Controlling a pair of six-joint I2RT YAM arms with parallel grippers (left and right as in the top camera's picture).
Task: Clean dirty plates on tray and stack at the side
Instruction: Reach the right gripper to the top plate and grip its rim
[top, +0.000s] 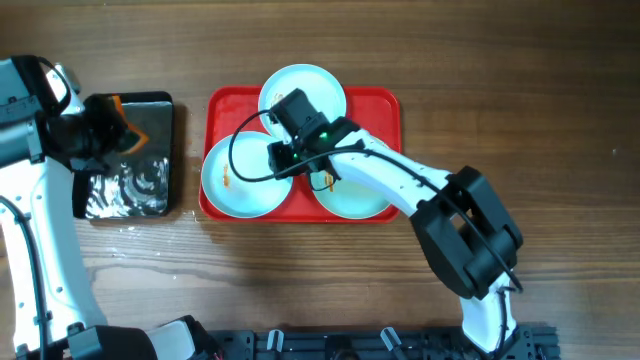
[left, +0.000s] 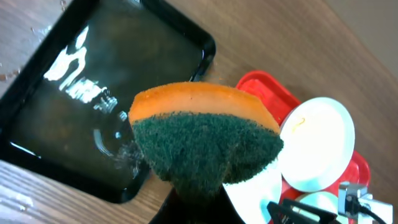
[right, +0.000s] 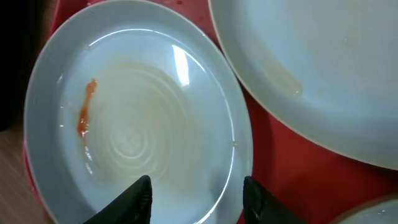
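Three pale plates lie on the red tray (top: 225, 108): one at the back (top: 303, 85), one at the left (top: 240, 178) with an orange smear, one at the right (top: 355, 198). My right gripper (top: 285, 160) hangs over the left plate's right edge. In the right wrist view its fingers (right: 196, 199) stand apart, one over the smeared plate (right: 137, 124), the other just outside its rim. The back plate (right: 323, 74) fills the upper right of that view. My left gripper (top: 112, 130) is shut on an orange and green sponge (left: 205, 137) above the black tray; its fingers are hidden by the sponge.
A glossy black tray (top: 140, 97) with water in it sits left of the red tray. Bare wooden table (top: 540, 90) surrounds both trays. The right arm (top: 400, 180) reaches across the right plate.
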